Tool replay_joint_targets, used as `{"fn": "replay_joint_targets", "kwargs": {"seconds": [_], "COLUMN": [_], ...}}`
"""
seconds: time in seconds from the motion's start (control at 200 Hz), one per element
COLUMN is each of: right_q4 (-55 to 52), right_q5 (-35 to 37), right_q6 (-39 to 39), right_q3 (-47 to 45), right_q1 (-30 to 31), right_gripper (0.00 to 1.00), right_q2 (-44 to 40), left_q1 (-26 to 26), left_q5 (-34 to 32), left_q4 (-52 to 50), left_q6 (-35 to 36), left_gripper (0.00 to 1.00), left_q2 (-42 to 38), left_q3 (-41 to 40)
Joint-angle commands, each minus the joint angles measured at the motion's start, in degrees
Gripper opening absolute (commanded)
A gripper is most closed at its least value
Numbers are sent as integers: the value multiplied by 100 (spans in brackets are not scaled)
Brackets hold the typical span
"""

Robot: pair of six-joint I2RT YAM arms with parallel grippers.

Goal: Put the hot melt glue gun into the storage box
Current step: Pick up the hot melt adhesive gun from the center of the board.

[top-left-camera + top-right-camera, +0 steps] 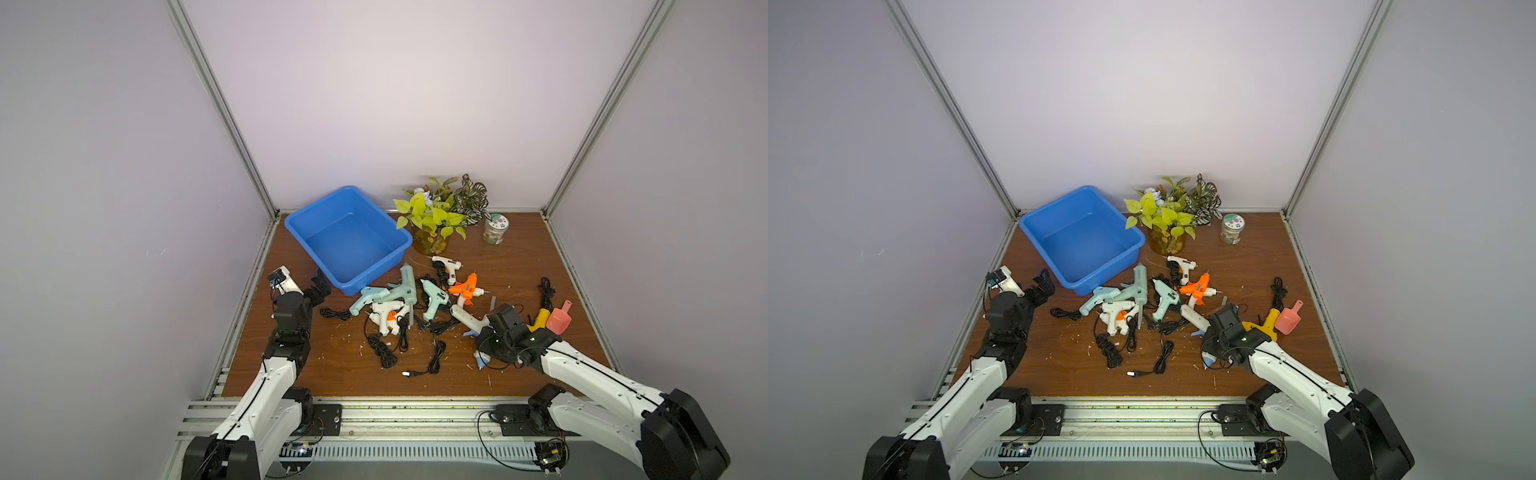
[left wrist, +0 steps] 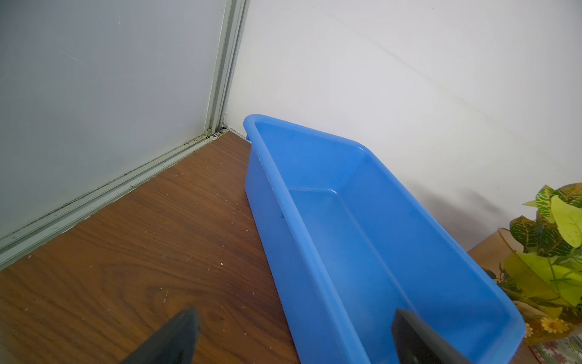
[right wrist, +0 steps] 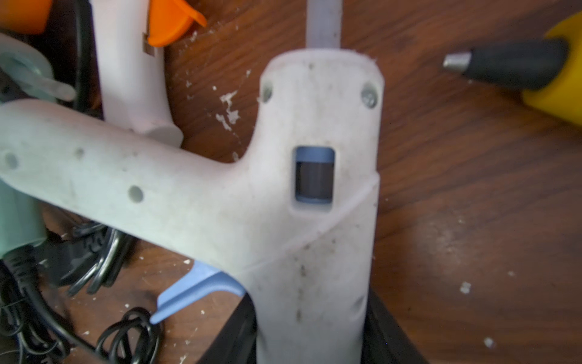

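Left gripper (image 1: pixel 320 286): hangs near the left edge of the table (image 1: pixel 332 374), just beside the near left wall of the storage box (image 1: pixel 374 212); jaws spread wide, one finger (image 2: pixel 176 337) seen over bare wood in the left wrist view. Storage box: bright blue, sits askew toward the far left corner of the table, blue floor in plain view. Black cords (image 1: pixel 382 349): lie coiled and tangled on the wood around the middle, toward the near edge. Teal glue guns (image 1: pixel 403 289): three, lie heaped just beside the box's nearest corner, next to a small white glue gun (image 1: pixel 384 316) with an orange trigger. Plant (image 1: pixel 432 212): stands in an amber glass vase by the far edge, just right of the box. Orange glue gun (image 1: pixel 465 286): lies right of the teal ones. Blue-trigger glue gun (image 3: pixel 318 126): white, lies flat on the table at the right end of the heap, well apart from the box, clear glue stick (image 3: pixel 324 25) jutting from its rear. Right gripper (image 3: pixel 310 302): sits over that gun's barrel, black fingers pressed against both sides. Jar (image 1: pixel 494 230): stands near the far edge, right of the plant. Yellow glue gun (image 1: pixel 540 318) and pink scoop (image 1: pixel 559 320): lie side by side toward the right edge.
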Motion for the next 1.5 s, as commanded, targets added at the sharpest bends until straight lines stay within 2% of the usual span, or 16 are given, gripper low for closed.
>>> {"fn": "replay_joint_targets", "kwargs": {"seconds": [0.0, 0.28, 0.61, 0.861, 1.266, 1.331, 1.416, 1.496], "right_q4": [-444, -791, 119, 1477, 3341, 3567, 3774, 3932], "right_q5": [666, 1282, 1303, 768, 529, 509, 523, 590], "right_q6": [-303, -698, -1225, -1619, -1700, -1750, -1807, -1878], "right_q3": [381, 846, 1077, 1135, 1137, 1182, 1274, 1363], "right_q1": [7, 7, 10, 29, 246, 343, 486, 655], "right_gripper": [0, 0, 0, 0, 0, 0, 0, 0], "right_q2": [-111, -904, -1338, -1227, -822, -696, -471, -261], "left_q1": [-55, -55, -62, -252, -453, -556, -793, -1097], "left_q5": [142, 574, 1317, 2103, 3051, 3155, 3264, 3323], "left_q4": [-60, -161, -280, -166, 638, 738, 797, 814], "left_q6": [37, -278, -621, -792, -1416, -1495, -1525, -1512], "left_gripper": [100, 100, 100, 100, 100, 100, 93, 91], "left_q2": [-44, -149, -93, 202, 581, 637, 705, 790], "left_q3": [275, 489, 838, 1166, 1207, 1246, 1327, 1424]}}
